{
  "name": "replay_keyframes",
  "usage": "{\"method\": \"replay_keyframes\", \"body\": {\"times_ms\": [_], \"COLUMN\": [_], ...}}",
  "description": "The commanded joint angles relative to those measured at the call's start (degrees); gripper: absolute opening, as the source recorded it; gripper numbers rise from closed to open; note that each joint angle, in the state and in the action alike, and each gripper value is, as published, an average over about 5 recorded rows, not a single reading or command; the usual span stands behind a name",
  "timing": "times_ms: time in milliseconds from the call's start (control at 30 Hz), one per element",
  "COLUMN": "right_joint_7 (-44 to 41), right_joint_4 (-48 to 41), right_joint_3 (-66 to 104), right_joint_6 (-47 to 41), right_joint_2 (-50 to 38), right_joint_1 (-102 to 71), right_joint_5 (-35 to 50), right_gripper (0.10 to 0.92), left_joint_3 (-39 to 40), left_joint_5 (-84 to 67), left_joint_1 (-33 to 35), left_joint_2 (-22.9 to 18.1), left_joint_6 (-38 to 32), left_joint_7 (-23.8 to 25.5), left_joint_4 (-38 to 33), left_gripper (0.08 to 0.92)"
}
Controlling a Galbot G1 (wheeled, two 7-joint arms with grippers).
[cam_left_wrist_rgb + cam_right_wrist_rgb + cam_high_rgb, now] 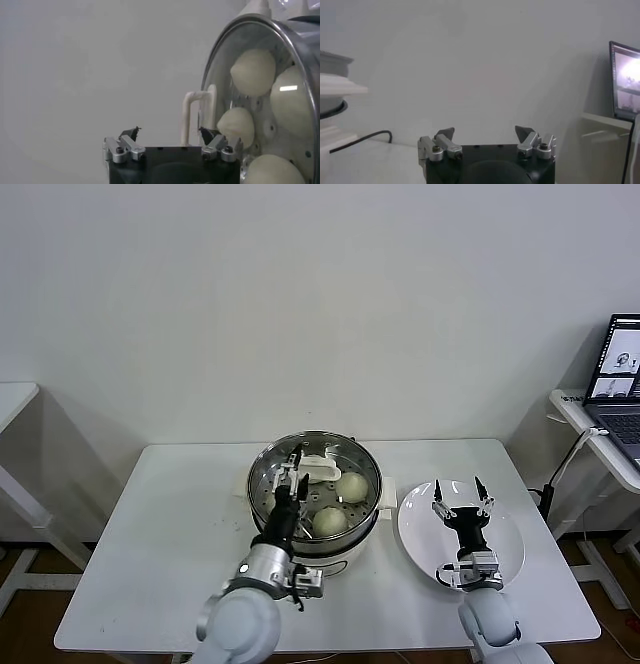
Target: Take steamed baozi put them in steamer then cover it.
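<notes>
The shiny steel steamer stands on its white base at the table's middle. Two cream-white baozi show on its perforated tray; my left arm hides the others. The left wrist view shows several baozi inside the steamer. My left gripper is open and empty over the steamer's left part. My right gripper is open and empty above the white plate.
A white handle rises from the steamer's glass lid near the left gripper. A laptop sits on a side desk at the right, also in the right wrist view. A cable hangs beside the table's right edge.
</notes>
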Motion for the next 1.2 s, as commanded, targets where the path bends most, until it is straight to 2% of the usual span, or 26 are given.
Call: {"method": "replay_keyframes", "body": {"times_ms": [33,100,167,267,367,533,633,833,1200], "right_joint_7": [-0.5,-1.4,-2.5,-3.7,-3.7,-3.3,-3.1,-3.2,-4.2], "right_joint_4": [3.7,4.9,5.9,7.0,7.9,9.4,9.7,10.3,11.6], "right_joint_3": [-0.2,0.0,0.4,0.7,0.9,1.2,1.4,1.7,1.7], "right_joint_6": [-3.0,-3.5,-3.6,-2.8,-3.2,-4.4,-4.5,-5.4,-5.7], "right_joint_2": [-0.5,-0.6,-0.7,-0.9,-1.2,-1.1,-1.0,-0.7,0.1], "right_joint_1": [-1.5,-2.1,-2.8,-3.6,-4.2,-5.5,-6.3,-8.0,-10.5], "right_joint_5": [7.1,10.1,12.8,15.2,17.3,18.7,17.6,16.2,13.8], "right_gripper": [0.823,0.823,0.823,0.823,0.823,0.823,0.823,0.823,0.823], "left_joint_3": [-18.5,-24.6,-30.9,-38.5,-42.5,-43.4,-42.8,-42.5,-43.0], "left_joint_5": [-38.9,-50.3,-60.1,-70.5,-78.1,-82.4,-82.1,-78.9,-76.2], "left_joint_1": [6.4,7.9,9.9,12.8,14.4,15.7,16.5,16.4,19.6], "left_joint_2": [0.5,-0.3,-0.4,-0.1,-0.5,-1.8,-2.4,-2.9,-2.9], "left_joint_6": [-7.4,-11.6,-17.7,-26.7,-31.7,-36.6,-38.6,-41.4,-41.4], "left_joint_7": [-21.3,-25.4,-25.4,-21.0,-16.0,-9.5,-8.0,-6.8,-7.0], "left_joint_4": [-8.8,-6.9,-3.7,1.9,6.8,13.7,15.7,18.0,16.2], "left_gripper": [0.823,0.823,0.823,0.823,0.823,0.823,0.823,0.823,0.823]}}
